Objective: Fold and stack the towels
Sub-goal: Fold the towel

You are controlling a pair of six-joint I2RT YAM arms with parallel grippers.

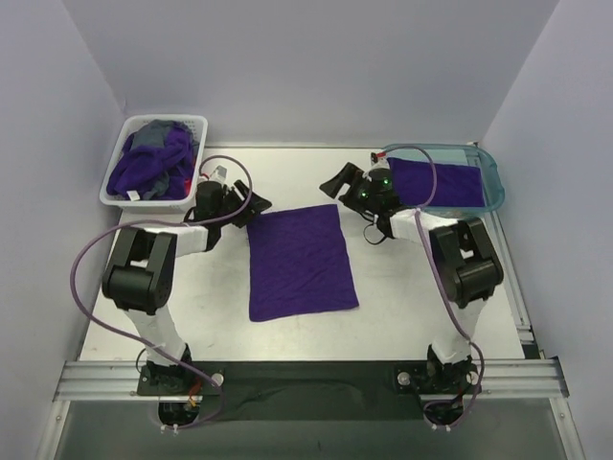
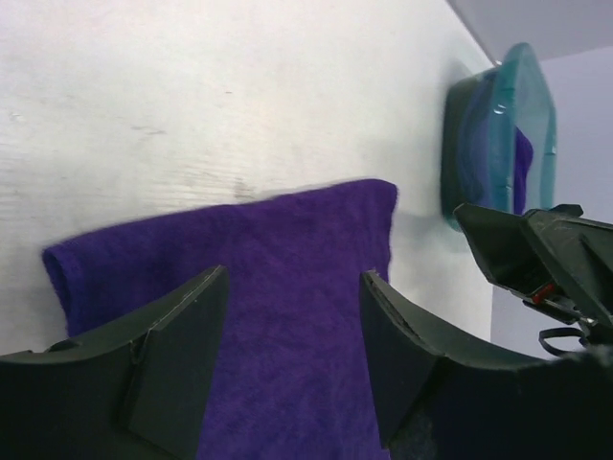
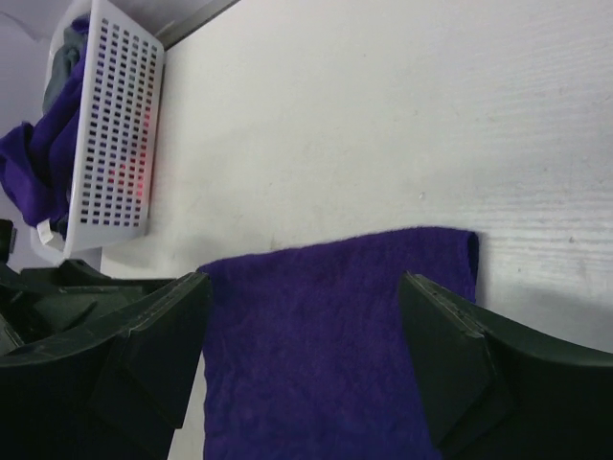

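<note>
One purple towel (image 1: 300,262) lies flat in the middle of the table, its far edge between both arms. My left gripper (image 1: 257,203) hovers at the towel's far left corner. In the left wrist view it (image 2: 292,287) stands open, with the towel (image 2: 287,249) below the gap and nothing held. My right gripper (image 1: 339,180) is off the far right corner, also open (image 3: 305,287) over the towel (image 3: 326,316). A folded purple towel (image 1: 448,182) lies in the teal tray (image 1: 490,168). More purple towels (image 1: 153,163) are heaped in the white basket (image 1: 196,129).
The basket (image 3: 120,134) stands at the far left corner and the tray (image 2: 522,125) at the far right. Purple cables loop from both arms over the table. White walls close in the back and both sides.
</note>
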